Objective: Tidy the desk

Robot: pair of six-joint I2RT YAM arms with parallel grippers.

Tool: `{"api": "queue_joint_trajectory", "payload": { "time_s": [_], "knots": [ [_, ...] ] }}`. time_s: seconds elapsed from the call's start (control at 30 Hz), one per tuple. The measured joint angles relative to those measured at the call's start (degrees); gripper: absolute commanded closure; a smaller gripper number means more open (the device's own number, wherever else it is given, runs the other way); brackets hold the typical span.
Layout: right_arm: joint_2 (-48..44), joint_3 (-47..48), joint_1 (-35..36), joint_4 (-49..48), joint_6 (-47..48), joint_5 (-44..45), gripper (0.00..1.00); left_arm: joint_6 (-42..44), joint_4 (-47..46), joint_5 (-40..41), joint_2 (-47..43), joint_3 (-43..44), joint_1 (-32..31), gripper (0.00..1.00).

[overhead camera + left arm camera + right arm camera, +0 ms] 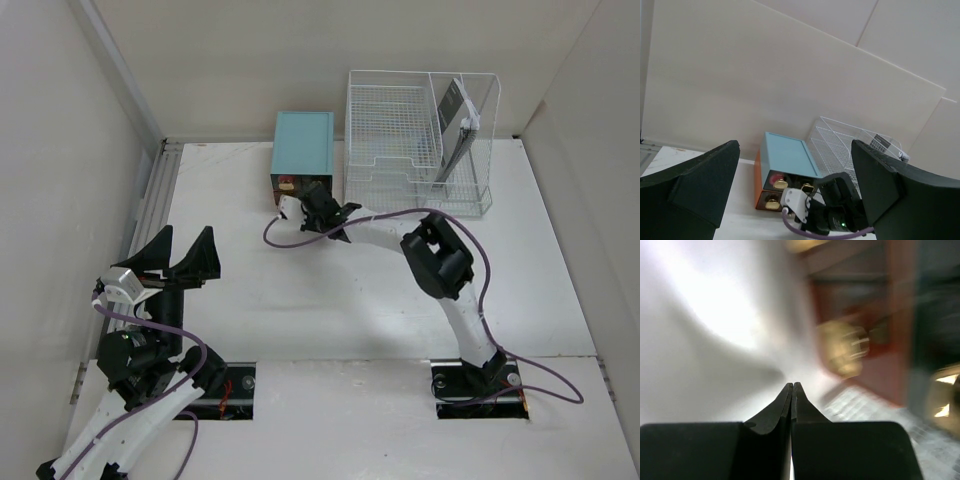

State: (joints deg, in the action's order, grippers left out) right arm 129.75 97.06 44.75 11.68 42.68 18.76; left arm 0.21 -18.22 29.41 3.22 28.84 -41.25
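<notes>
The desk [300,300] is a wide matte-white tabletop with silver rails [150,200] along its left edge. At the back stands a teal drawer box [303,148] with dark drawer fronts and gold knobs [771,204]. My right gripper [305,200] is shut with nothing in it, low at the box's front. In the right wrist view its fingertips [791,386] meet just short of a blurred gold knob [845,347] on a red-brown drawer front. My left gripper [182,255] is raised over the desk's left side, open and empty, and faces the teal box [785,155].
A white wire-mesh rack [395,135] stands right of the teal box, with dark and grey-white books or magazines upright in its right compartment. Beige walls close in the back and both sides. The right arm's purple cable [285,240] loops over the desk.
</notes>
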Motion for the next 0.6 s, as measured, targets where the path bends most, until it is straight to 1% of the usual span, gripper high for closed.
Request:
{"api": "queue_joint_trajectory", "payload": {
  "time_s": [0.07,0.1,0.13,0.2,0.27,0.3,0.33,0.4,0.47,0.6],
  "knots": [
    [-1.99,-2.73,0.57,3.34,-0.02,-3.98,1.00,0.00,0.00,0.00,0.00,0.00,0.00,0.08],
    [-3.21,-3.52,1.03,5.73,0.00,-7.02,0.98,0.00,0.00,0.00,0.00,0.00,0.00,0.08],
    [-4.57,-3.93,1.51,8.24,0.02,-9.97,0.98,0.00,0.00,0.00,0.00,0.00,0.00,0.08],
    [-8.15,-4.07,2.73,14.49,0.20,-18.71,0.92,0.00,0.00,-0.02,0.00,0.00,0.00,0.08],
    [-12.76,-3.98,3.80,19.19,0.02,-26.51,0.63,0.00,0.00,-0.02,0.00,0.00,0.00,0.08],
    [-15.30,-3.93,4.33,20.92,-0.09,-29.33,0.52,0.00,0.00,-0.04,0.00,0.00,0.00,0.08],
    [-17.94,-3.87,4.81,22.01,-0.79,-31.06,0.36,0.00,0.00,-0.04,-0.02,0.00,0.00,0.08],
    [-23.82,-3.85,5.20,22.14,-2.84,-32.09,0.17,0.00,0.00,-0.04,-0.04,0.00,0.00,0.05],
    [-29.73,-4.20,5.07,19.74,-5.42,-30.36,0.00,0.02,0.00,0.00,-0.02,0.00,0.00,0.01],
    [-42.58,-6.93,4.68,11.52,-10.84,-22.27,0.00,0.00,0.00,0.44,0.04,0.00,0.00,0.01]
  ]
}}
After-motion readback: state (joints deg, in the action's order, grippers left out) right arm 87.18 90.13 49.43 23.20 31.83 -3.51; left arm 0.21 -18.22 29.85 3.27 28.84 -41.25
